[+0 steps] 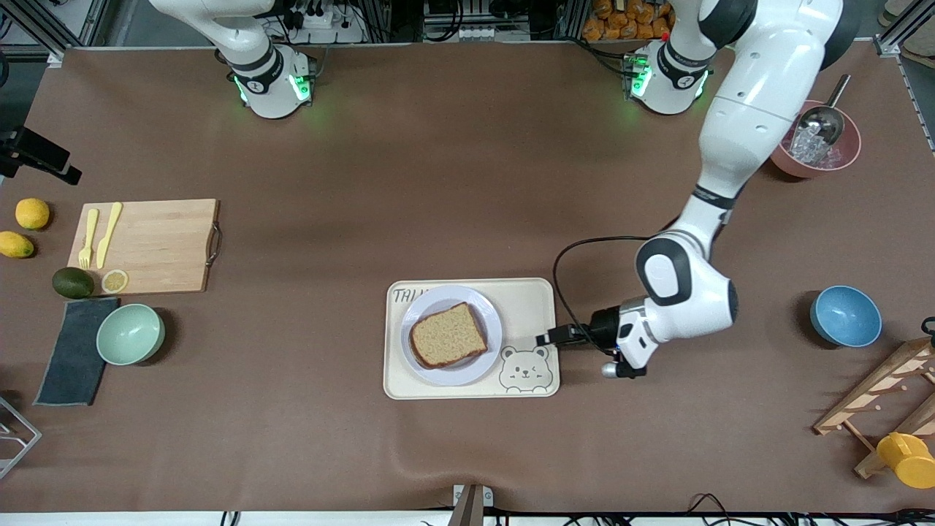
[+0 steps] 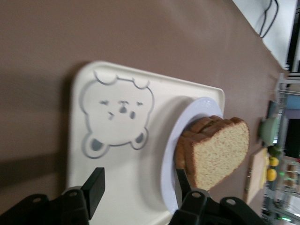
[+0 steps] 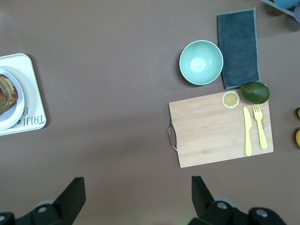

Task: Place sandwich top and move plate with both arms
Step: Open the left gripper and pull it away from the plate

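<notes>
The sandwich top (image 1: 448, 335) lies on a stack of slices on the pale round plate (image 1: 491, 320), which sits on the cream bear-printed tray (image 1: 523, 299). My left gripper (image 1: 544, 339) is open and low at the tray's edge toward the left arm's end, beside the bear print. In the left wrist view its fingertips (image 2: 138, 180) straddle bare tray, one finger (image 2: 182, 180) close to the plate's rim (image 2: 171, 159), with the bread (image 2: 220, 152) just past it. My right gripper (image 3: 137, 187) is open and empty, high over bare table; its fingers show at the left edge of the front view.
A cutting board (image 1: 157, 245) with yellow fork and knife, a lemon slice, an avocado (image 1: 73, 283), a green bowl (image 1: 130, 334) and a dark cloth (image 1: 73, 351) lie toward the right arm's end. A blue bowl (image 1: 845, 315), a pink ice bowl (image 1: 818, 150) and a wooden rack (image 1: 880, 398) lie toward the left arm's end.
</notes>
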`<action>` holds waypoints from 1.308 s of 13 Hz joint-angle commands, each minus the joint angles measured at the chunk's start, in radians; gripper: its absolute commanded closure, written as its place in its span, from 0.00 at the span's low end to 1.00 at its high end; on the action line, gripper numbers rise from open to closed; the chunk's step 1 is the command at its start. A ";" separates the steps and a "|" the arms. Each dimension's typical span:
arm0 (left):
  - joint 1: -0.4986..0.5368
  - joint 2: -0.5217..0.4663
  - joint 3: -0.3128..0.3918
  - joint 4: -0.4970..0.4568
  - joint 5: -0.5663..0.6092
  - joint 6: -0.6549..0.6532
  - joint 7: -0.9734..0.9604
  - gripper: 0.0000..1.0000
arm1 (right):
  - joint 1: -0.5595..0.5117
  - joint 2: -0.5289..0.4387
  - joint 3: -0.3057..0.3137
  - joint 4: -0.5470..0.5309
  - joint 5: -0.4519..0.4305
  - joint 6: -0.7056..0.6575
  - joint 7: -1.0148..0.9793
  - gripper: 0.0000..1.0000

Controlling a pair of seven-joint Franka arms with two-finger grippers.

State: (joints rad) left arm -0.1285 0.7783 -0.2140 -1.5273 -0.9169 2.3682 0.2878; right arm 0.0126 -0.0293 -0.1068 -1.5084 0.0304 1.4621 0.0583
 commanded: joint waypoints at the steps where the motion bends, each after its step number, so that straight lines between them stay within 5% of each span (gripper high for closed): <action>1: 0.058 -0.100 -0.001 -0.020 0.192 -0.088 -0.094 0.32 | 0.000 0.002 0.001 0.011 -0.006 -0.011 0.008 0.00; 4: 0.128 -0.187 -0.002 -0.019 0.428 -0.184 -0.195 0.32 | 0.000 0.002 0.001 0.011 -0.006 -0.011 0.008 0.00; 12: 0.270 -0.421 -0.001 0.019 0.775 -0.568 -0.209 0.30 | 0.000 0.002 0.001 0.011 -0.006 -0.011 0.012 0.00; 15: 0.270 -0.520 -0.001 0.021 0.898 -0.680 -0.286 0.25 | 0.001 0.002 0.001 0.011 -0.004 -0.011 0.014 0.00; 17: 0.286 -0.576 0.001 0.021 0.909 -0.737 -0.314 0.10 | 0.001 0.002 0.001 0.011 -0.004 -0.011 0.014 0.00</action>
State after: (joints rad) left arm 0.1452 0.2596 -0.2121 -1.4920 -0.0394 1.6764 0.0039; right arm 0.0126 -0.0290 -0.1071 -1.5083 0.0305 1.4619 0.0586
